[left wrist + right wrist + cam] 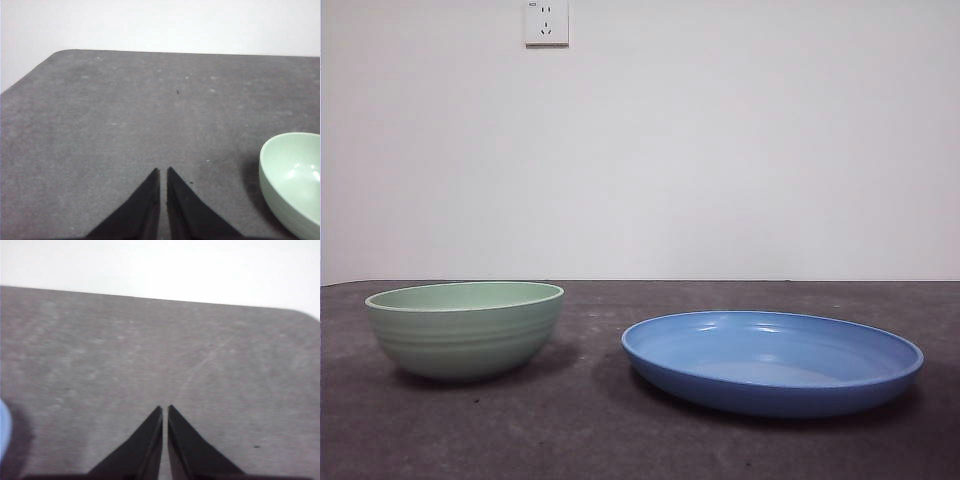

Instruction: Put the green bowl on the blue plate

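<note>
Front view: bowl (466,328) sits on the table at 9 o'clock of the plate (772,362), apart; both grippers (163,172) (165,409) closed, empty; glossy wall risks slipping when gripped.

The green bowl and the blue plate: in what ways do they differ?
The green bowl is taller and narrower; the blue plate is wide and shallow. The bowl's outer wall has faint ridges; the plate's looks smooth. Both are round, glossy, empty and upright on the table, standing apart.
</note>
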Tool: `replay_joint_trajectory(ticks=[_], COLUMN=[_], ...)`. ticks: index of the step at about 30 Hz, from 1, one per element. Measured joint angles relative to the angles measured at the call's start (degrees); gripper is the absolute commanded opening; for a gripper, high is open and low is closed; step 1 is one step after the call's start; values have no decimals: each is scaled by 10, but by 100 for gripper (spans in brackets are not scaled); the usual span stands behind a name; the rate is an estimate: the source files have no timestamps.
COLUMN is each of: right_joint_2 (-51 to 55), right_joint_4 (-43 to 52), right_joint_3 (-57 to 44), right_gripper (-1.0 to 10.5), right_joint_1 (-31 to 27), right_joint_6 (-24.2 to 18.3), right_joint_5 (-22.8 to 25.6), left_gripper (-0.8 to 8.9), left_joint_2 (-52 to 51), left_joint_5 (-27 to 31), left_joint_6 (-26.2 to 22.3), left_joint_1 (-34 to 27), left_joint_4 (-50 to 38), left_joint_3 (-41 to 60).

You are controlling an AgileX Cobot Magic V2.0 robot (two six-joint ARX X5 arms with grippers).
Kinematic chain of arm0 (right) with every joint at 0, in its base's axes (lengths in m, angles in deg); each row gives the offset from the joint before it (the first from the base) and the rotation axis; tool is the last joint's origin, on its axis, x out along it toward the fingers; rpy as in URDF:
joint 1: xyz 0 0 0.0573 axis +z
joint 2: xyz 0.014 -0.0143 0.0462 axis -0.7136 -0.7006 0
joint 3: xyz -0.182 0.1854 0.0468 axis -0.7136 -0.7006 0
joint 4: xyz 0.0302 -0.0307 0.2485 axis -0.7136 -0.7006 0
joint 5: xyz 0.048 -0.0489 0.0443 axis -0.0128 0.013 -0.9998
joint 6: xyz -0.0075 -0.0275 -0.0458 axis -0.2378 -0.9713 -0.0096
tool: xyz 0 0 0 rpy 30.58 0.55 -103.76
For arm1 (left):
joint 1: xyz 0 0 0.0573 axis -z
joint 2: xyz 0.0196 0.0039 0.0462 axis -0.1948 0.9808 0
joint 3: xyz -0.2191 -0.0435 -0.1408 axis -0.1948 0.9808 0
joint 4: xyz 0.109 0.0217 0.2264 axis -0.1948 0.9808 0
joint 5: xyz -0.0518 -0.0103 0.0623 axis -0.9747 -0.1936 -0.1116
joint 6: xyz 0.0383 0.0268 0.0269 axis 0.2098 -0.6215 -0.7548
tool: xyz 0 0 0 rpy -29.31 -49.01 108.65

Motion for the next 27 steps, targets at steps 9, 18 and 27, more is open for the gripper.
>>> replay_joint_trajectory(ticks=[9,18,27], right_joint_2=[0,-36,-157], right_joint_4=[-24,-99,-144], right_joint_3=[14,130,250], right_gripper=[13,13,13], right_joint_1=[0,0,0], right_joint_6=[100,175,221], right_joint_5=[-37,-58,-183], left_gripper=[17,17,17], left_joint_2=[5,88,251], left_joint_5=[-2,-55,-129], left_joint_6=[61,130,149], left_joint_1=[0,8,47], left_joint_4=[-2,-13,49], left_joint_3=[-5,-90,-271])
